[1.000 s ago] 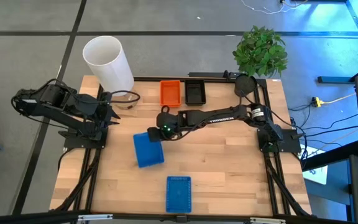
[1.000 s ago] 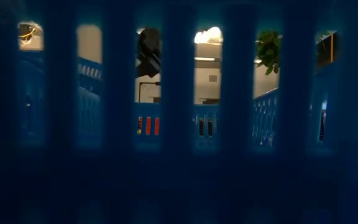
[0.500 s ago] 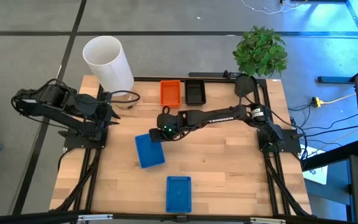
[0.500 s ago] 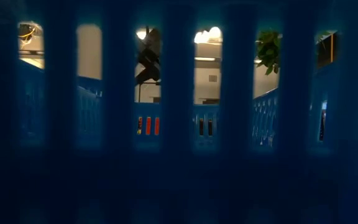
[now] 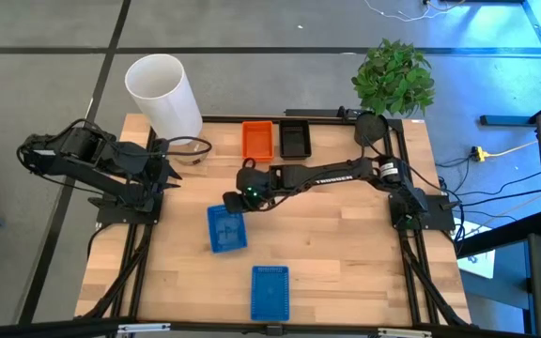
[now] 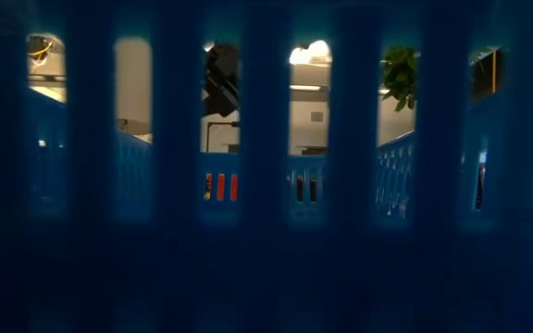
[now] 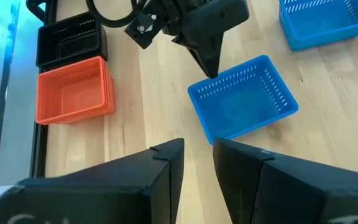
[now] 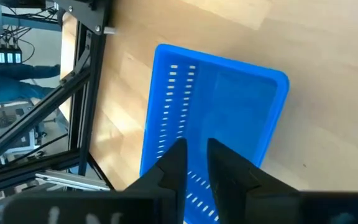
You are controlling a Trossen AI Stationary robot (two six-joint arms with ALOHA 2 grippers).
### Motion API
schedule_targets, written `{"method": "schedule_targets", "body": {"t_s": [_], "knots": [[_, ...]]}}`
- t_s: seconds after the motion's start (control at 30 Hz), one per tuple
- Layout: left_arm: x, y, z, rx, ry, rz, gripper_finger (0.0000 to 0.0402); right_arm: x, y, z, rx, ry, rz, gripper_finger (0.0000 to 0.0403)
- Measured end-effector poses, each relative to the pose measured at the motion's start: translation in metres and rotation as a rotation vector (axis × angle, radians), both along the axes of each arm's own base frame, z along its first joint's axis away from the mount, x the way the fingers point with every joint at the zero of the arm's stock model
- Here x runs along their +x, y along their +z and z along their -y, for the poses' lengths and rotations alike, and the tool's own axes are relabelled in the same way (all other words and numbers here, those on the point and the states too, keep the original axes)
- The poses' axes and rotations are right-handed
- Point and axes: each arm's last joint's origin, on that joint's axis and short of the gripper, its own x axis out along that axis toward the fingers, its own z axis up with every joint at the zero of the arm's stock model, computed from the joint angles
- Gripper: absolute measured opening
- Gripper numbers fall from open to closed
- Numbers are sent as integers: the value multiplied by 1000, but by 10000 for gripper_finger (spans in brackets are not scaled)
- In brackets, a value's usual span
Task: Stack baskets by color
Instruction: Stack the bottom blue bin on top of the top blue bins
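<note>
Wood table, seen from above. Far left, L gripper is parked at the edge, fingers a little apart w/ nothing between. White cylinder stands behind it.

Next over, a blue basket sits mid-table, open side up and skewed. R gripper is above it, holding nothing; can't tell if it's touching the rim or clear of it.

Orange basket is at the back edge. 2nd blue basket is at the front, well apart from the 1st. Black basket is just beside the orange one, plant off the back R corner.

Step looks like blue onto blue. To do it well:
- take a firm bite on the rim wall before lifting
- lift clear of the table
- turn the basket square to the front one, then lower straight so it nests instead of catching a rim
</note>
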Motion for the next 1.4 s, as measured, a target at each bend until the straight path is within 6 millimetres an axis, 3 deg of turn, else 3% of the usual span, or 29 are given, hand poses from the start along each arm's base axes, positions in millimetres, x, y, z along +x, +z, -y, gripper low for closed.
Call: {"method": "schedule_targets", "body": {"t_s": [0.1,0.23,0.4,0.6,0.8,1.13,1.4], "knots": [[0,0,0,0,0,0,78,-1,6,1,-33,31,25,61],[0,0,0,-1,1,-1,78,-8,32,-3,-98,93,78,61],[-2,-2,0,0,2,-32,78,-21,64,-29,-260,259,124,61],[-5,-4,-1,4,4,-61,78,-37,82,-69,-424,550,82,61],[-4,-4,-1,4,4,-61,78,-46,78,-98,-460,744,84,61],[-4,-4,-1,3,4,-59,78,-50,72,-99,-417,780,29,66],[-4,-4,2,-62,-70,-75,78,-56,70,-111,-491,920,47,67]]}}
